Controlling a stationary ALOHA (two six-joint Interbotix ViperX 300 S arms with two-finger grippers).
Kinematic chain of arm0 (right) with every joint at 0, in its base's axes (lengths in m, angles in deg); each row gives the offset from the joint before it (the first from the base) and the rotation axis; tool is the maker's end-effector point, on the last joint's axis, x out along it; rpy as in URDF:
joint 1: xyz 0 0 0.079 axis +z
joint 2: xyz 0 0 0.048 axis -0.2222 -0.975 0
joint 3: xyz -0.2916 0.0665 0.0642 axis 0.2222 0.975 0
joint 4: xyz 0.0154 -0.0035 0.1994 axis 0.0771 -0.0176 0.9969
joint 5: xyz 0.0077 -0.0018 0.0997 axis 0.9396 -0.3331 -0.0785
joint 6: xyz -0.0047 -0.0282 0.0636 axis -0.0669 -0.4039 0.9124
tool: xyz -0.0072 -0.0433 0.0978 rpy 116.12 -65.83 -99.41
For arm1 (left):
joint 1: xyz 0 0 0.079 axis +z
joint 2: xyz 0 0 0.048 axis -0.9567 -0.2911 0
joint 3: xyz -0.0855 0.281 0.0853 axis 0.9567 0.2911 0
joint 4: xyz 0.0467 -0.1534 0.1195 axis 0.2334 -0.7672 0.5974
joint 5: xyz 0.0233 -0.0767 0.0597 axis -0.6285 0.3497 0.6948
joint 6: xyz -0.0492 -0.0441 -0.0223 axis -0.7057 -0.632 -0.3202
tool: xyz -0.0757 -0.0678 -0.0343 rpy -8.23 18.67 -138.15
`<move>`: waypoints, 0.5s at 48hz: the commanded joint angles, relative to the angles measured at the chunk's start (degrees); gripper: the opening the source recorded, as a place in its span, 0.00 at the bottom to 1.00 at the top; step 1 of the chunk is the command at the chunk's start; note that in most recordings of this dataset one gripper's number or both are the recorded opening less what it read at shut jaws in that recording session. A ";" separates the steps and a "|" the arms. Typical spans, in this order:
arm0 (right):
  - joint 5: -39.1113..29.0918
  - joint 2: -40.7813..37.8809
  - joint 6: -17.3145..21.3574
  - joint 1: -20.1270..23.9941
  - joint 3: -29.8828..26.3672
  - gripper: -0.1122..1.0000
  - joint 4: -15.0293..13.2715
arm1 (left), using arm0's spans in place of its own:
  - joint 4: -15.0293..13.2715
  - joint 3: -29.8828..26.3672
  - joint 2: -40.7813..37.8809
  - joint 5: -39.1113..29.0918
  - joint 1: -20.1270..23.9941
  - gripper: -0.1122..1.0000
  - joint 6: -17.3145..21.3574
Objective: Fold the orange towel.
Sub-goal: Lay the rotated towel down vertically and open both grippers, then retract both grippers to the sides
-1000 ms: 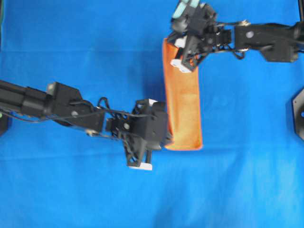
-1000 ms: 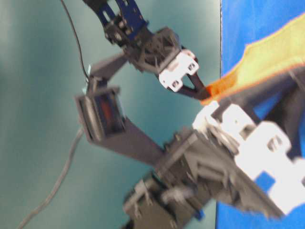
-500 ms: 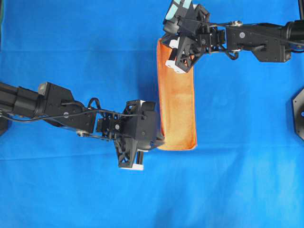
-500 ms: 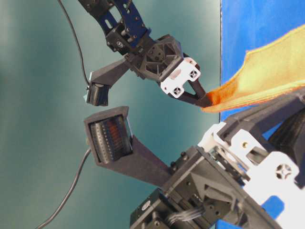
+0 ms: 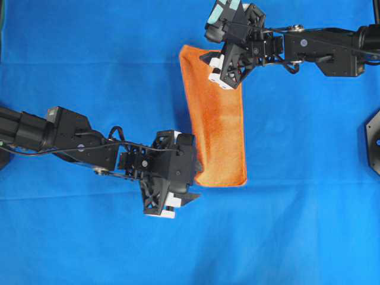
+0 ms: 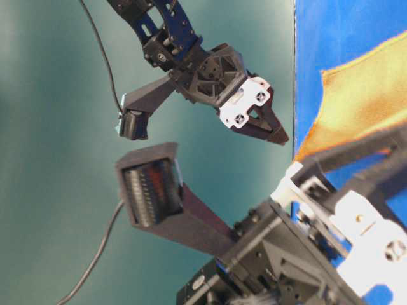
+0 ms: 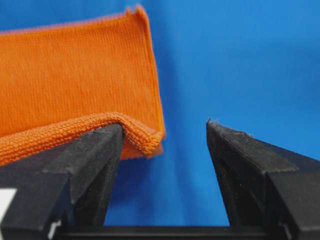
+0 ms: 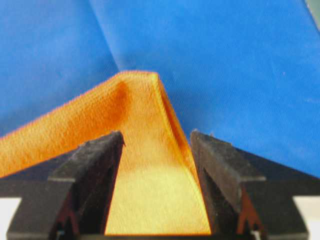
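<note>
Orange towel [image 5: 217, 127] folded, long axis far-to-near on blue cloth [image 5: 89, 59]. Left gripper [image 5: 193, 189] spread at near-left corner; right gripper [image 5: 209, 59] spread over far end.

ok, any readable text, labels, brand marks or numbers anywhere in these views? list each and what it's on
None readable in any view.
orange towel: plain nap and hem, no tag or print visible.
blue cloth: plain, no markings.
left gripper and right gripper: black fingers and white mounts, no lettering showing.
right arm: small pale specks on the housing, too small to read as text.
</note>
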 commanded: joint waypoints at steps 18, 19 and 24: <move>-0.09 15.12 0.79 0.35 9.84 0.64 0.18 | 0.00 5.62 18.28 -17.40 0.44 0.62 -0.44; 0.00 16.08 0.79 0.53 10.55 0.64 0.09 | 0.00 6.06 18.98 -17.40 0.44 0.62 -0.44; 0.26 20.83 0.97 1.49 14.33 0.64 0.53 | 0.00 7.82 22.15 -17.14 0.53 0.62 -0.44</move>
